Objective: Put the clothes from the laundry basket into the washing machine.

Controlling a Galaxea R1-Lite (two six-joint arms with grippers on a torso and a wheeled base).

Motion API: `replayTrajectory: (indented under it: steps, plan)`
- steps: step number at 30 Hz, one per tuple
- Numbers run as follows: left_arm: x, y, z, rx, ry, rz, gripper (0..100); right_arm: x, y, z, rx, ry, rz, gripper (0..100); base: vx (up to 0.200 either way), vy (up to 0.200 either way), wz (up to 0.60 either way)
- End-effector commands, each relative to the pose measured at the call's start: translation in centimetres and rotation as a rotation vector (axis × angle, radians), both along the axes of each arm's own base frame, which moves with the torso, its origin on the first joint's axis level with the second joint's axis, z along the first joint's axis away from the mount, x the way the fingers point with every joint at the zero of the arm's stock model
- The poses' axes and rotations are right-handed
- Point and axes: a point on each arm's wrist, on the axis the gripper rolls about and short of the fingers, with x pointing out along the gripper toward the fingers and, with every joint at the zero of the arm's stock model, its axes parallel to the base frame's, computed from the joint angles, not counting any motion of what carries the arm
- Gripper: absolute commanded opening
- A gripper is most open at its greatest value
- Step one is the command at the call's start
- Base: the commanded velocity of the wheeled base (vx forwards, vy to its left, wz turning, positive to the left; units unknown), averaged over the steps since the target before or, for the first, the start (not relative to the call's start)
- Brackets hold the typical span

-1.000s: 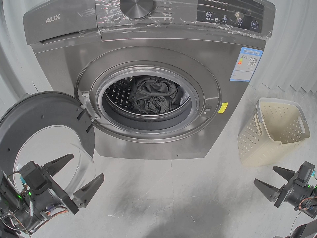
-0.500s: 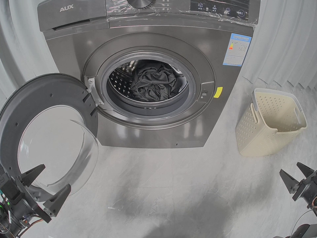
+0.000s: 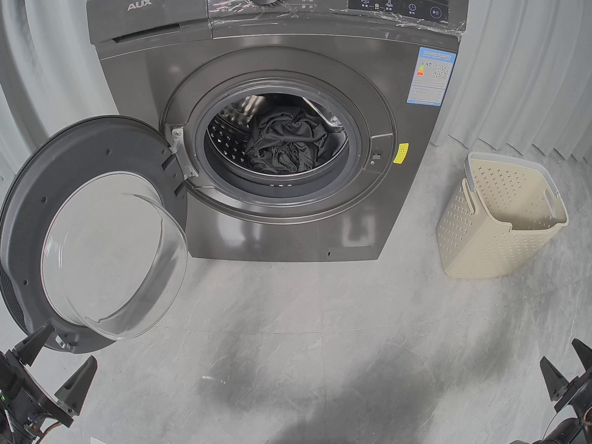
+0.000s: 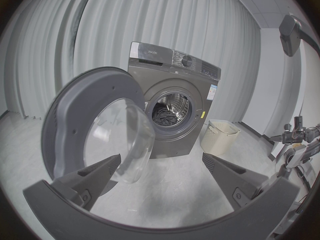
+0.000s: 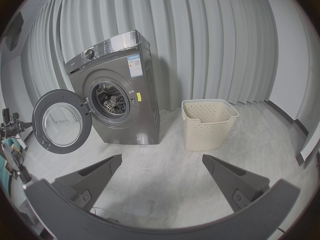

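Dark clothes lie in the washing machine drum. The laundry basket stands beside the machine. Left gripper and right gripper hang spread before it.

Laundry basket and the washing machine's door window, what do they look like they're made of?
Laundry basket: likely moulded plastic, cream and matte, its walls punched with regular rows of small holes.
Door window: a clear, glossy bowl, either glass or clear plastic. The floor shows through it and its edge catches light, but the look alone does not settle which of the two it is.
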Motion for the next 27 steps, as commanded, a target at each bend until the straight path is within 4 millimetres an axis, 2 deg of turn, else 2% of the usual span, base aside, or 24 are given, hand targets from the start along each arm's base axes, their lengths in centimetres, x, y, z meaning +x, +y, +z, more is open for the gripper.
replayTrajectory:
  steps: [1,8,11,15,19,22,27]
  plan:
    - [-1.8,0.9,-1.3,0.001,-0.027,0.099,100,-2.4,-0.2,-1.8,-0.001,-0.115,-0.061,100,0.000,0.000,0.00]
    - [-4.7,1.4,-4.5,0.057,-0.034,0.129,100,-3.1,0.2,-2.1,-0.019,-0.182,0.006,100,0.000,0.000,0.00]
    - [-4.6,1.4,-4.5,0.050,-0.004,0.189,100,-3.0,0.1,-2.5,-0.037,-0.140,-0.054,100,0.000,0.000,0.00]
    - [-4.8,1.2,-4.7,0.068,-0.008,0.304,100,-3.1,0.1,-2.6,-0.036,-0.119,-0.052,100,0.000,0.000,0.00]
    - [-5.4,0.9,-4.9,0.048,-0.084,0.219,100,-3.1,0.1,-2.6,-0.049,-0.128,-0.050,100,0.000,0.000,0.00]
    - [-5.4,1.1,-5.7,0.064,0.007,0.302,100,-3.1,0.1,-2.6,-0.049,-0.127,-0.050,100,0.000,0.000,0.00]
    - [-5.4,1.1,-5.6,0.073,-0.011,0.290,100,-3.1,0.1,-2.6,-0.049,-0.128,-0.050,100,0.000,0.000,0.00]
